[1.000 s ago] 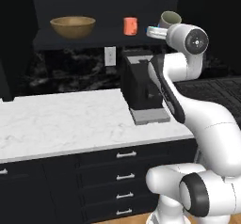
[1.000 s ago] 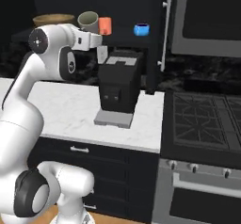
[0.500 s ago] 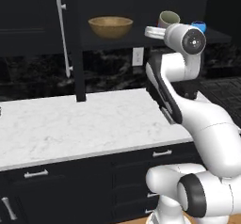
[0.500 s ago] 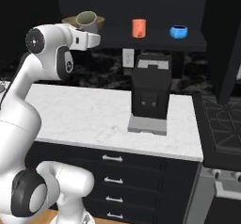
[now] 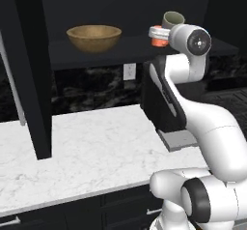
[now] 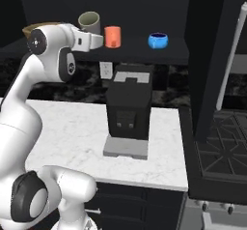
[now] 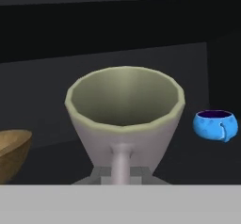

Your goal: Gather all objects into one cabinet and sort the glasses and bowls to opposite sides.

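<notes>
Hand view puts the grey mug [image 7: 124, 115] right in front of us, mouth tipped toward the camera and its handle pointing down between the gripper [image 7: 121, 173] fingers, which are closed on that handle. To one side we see the small blue vessel [image 7: 216, 125] with its dark inside, and at the opposite edge a slice of the wooden bowl [image 7: 12, 152]. From the left base view we find the bowl [image 5: 94, 36] sitting on the dark shelf [image 5: 111, 55] of the black upper cabinet, well apart from the mugs, with the grey mug [image 5: 172, 19] held up at the end of the arm, above and just beside the orange mug [image 5: 159, 41], which is partly hidden by the wrist. From the right base view we see the grey mug [image 6: 89, 22] tilted in the air beside the orange mug [image 6: 113, 36], which stands upright on the shelf [image 6: 144, 54]; the blue vessel [image 6: 157, 41] stands farther along. A black coffee machine [image 6: 129, 110] sits on the white marble counter [image 6: 72, 132] below. The cabinet door [image 6: 212, 60] stands open, its silver bar handle [image 6: 229, 55] showing.
</notes>
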